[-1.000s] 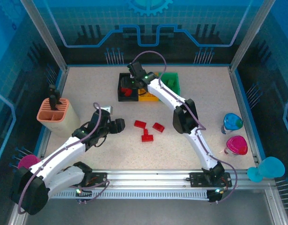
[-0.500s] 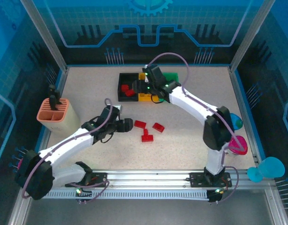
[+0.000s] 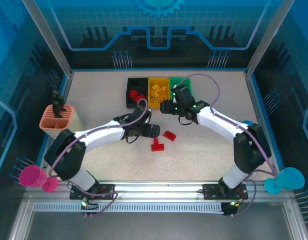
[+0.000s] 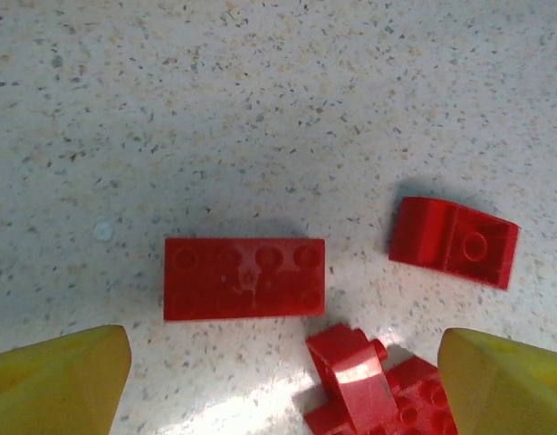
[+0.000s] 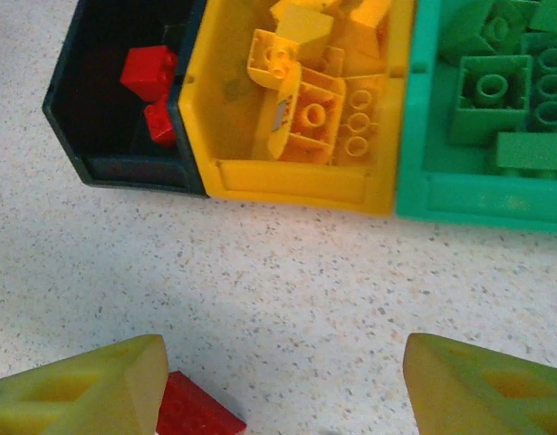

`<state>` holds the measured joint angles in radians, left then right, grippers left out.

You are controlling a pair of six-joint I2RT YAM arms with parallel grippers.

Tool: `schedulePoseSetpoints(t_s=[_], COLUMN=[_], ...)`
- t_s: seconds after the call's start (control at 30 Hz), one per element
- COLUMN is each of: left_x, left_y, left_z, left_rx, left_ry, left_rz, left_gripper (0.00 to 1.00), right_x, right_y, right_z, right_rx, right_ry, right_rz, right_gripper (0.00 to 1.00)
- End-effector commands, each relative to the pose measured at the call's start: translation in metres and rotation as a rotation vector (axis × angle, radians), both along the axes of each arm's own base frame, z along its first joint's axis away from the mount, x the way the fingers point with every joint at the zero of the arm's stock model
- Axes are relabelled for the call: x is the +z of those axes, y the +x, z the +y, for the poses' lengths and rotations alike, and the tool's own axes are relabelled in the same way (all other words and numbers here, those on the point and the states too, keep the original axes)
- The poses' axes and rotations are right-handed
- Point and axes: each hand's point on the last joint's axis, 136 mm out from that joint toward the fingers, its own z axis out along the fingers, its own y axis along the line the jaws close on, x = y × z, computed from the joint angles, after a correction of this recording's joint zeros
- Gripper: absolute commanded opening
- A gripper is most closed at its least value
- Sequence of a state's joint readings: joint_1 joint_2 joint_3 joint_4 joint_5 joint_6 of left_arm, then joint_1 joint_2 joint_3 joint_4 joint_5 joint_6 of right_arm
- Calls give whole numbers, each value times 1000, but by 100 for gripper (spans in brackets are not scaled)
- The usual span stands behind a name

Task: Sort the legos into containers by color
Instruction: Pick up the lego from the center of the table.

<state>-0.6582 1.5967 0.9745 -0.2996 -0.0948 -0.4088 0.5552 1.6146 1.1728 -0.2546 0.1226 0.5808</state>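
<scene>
left fingers [image 4: 61, 376] apart, empty | long red brick [image 4: 244, 278] flat on bench [image 4: 260, 91] between them, just ahead, untouched | right fingers [image 5: 88, 385] apart, empty, over bench before yellow bin [image 5: 287, 181], black bin [image 5: 133, 172] and green bin [image 5: 477, 204] flanking

The right gripper [image 3: 166, 106] has drawn back toward 4 o'clock. It was over the black bin [image 3: 129, 93], then crossed the yellow bin [image 3: 159, 104], and now hangs over bare table just in front of them, so both bins lie uncovered. Its elbow has swung out toward 3 o'clock. The left arm, already reaching in from 8 o'clock a second ago, has edged further in toward the centre. The left gripper [image 3: 154, 131] now sits above the leftmost red brick [image 4: 244, 278], fingers spread to either side of it. With that arm shifted, the pink cup [image 3: 32, 176] at 8 o'clock stands in plain sight.
</scene>
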Motion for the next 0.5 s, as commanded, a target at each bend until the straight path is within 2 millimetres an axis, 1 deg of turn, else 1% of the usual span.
schedulePoseSetpoints(t_s=[0.0,0.2,0.47], left_x=[-10,-23,-41], left_y=[4,11,9], left_z=[1,0,-6], left_rx=[-20,-24,-45], left_ry=[91,155,201], left_rz=[21,45,95], left_gripper=[88,86,82], right_x=[17,-2,-12], right_y=[1,-9,-16], right_z=[-8,-25,-42], right_rx=[-31,-58,-93], right_ry=[54,56,67], right_rz=[-53,-17,-2], right_gripper=[70,70,70])
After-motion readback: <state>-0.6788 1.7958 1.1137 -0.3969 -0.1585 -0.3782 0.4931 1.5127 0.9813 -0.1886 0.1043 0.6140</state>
